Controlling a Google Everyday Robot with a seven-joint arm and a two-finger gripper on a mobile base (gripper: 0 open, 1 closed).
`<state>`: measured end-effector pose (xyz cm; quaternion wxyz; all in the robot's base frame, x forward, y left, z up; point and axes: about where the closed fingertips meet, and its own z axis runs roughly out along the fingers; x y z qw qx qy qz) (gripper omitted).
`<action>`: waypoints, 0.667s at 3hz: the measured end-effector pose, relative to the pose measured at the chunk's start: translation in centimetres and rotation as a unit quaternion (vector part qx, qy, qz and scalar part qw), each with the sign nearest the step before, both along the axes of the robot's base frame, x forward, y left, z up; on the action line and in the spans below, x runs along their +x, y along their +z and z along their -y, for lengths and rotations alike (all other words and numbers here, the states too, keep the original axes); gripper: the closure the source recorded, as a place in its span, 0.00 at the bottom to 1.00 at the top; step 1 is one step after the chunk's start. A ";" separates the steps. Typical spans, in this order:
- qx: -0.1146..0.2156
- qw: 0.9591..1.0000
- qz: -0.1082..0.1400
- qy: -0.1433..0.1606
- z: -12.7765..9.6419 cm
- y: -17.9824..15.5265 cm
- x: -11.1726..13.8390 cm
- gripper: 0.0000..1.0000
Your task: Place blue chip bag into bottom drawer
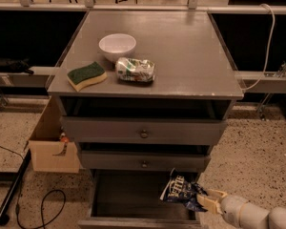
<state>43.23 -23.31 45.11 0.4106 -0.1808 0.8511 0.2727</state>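
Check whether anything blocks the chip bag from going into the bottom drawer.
Nothing visible does. The gripper holds the blue chip bag over the right side of the open bottom drawer, just below the middle drawer.

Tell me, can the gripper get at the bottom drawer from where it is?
Probably yes: the bottom drawer stands open, and the gripper, holding the blue chip bag, hangs at its right edge with nothing between.
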 end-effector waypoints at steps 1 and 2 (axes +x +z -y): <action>-0.024 0.999 -0.021 0.013 -1.4 -1.8 0.8 1.00; -0.064 0.996 -0.054 0.030 -3.4 -5.8 2.4 1.00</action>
